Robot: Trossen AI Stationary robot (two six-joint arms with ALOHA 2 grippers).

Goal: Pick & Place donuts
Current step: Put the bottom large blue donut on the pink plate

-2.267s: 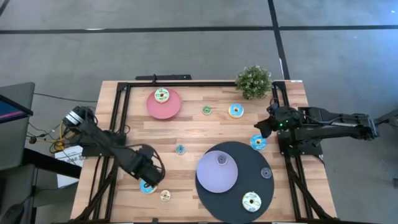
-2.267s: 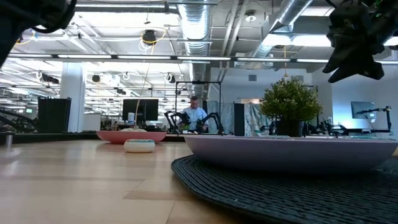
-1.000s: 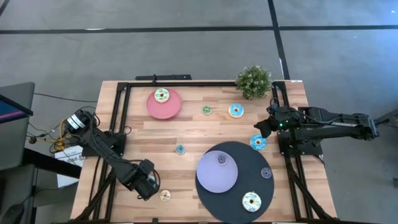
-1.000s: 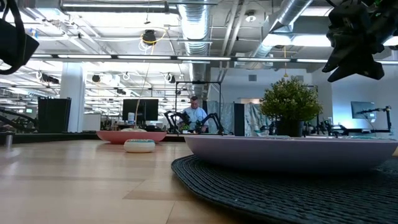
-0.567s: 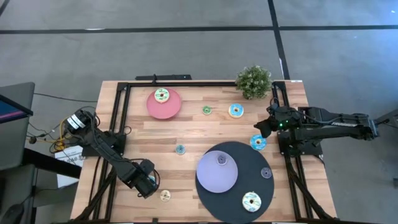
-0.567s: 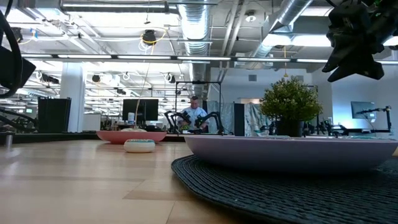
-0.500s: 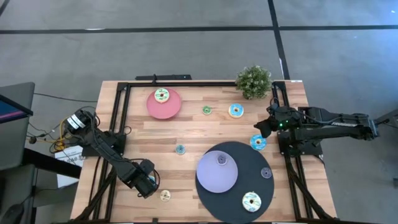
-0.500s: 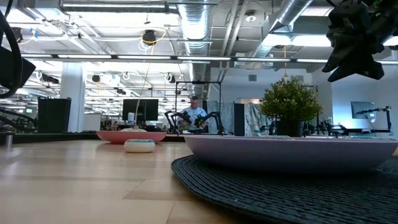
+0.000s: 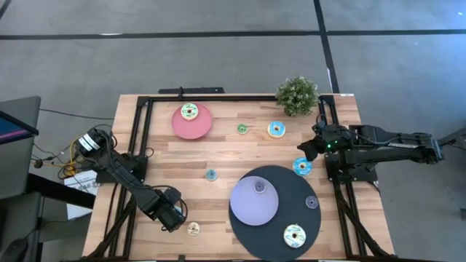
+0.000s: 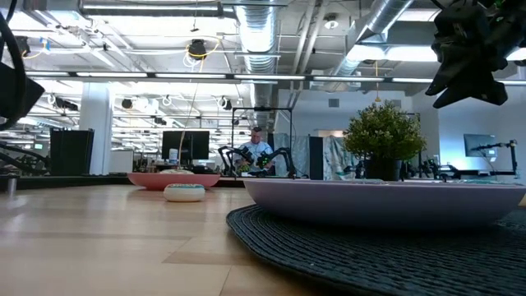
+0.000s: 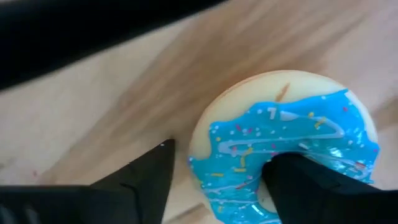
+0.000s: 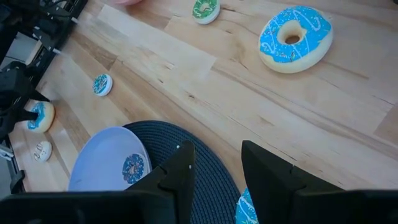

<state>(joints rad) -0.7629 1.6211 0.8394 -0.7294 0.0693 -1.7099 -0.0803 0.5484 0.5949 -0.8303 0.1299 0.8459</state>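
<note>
My left gripper [image 9: 172, 215] hangs low over the table's near left part, open, around a light-blue iced donut [image 11: 292, 155]: one finger [image 11: 146, 174] stands outside the rim, the other [image 11: 308, 180] over the hole. The arm hides this donut in the high view. My right gripper [image 9: 304, 149] [image 12: 217, 168] waits, open, by the right edge, above another blue donut [image 9: 302, 166]. Other donuts lie flat: blue [image 9: 276, 129], green [image 9: 242, 129], teal [image 9: 210, 175], tan [image 9: 193, 229], cream [image 9: 294, 235], two purple [image 9: 312, 203] [image 9: 259, 187], and one on the pink plate [image 9: 189, 111]. My left gripper comes at the blue donut from above, pointing down, straddling one side of the ring [image 11: 217, 155]. A thin gap shows between the outer finger and the rim. Whether the finger over the hole touches the donut, I cannot tell. The donut lies flat on the table.
A dark round mat [image 9: 291, 196] carries a lavender plate [image 9: 247, 207]. A pink plate [image 9: 200, 127] and a potted plant [image 9: 297, 94] stand at the far edge. A black frame [image 9: 142, 138] runs along the table's sides. Bare wood lies mid-table.
My left gripper has come well down over the blue donut near the table's near left corner, then held still. The right arm and the donuts have kept their places.
</note>
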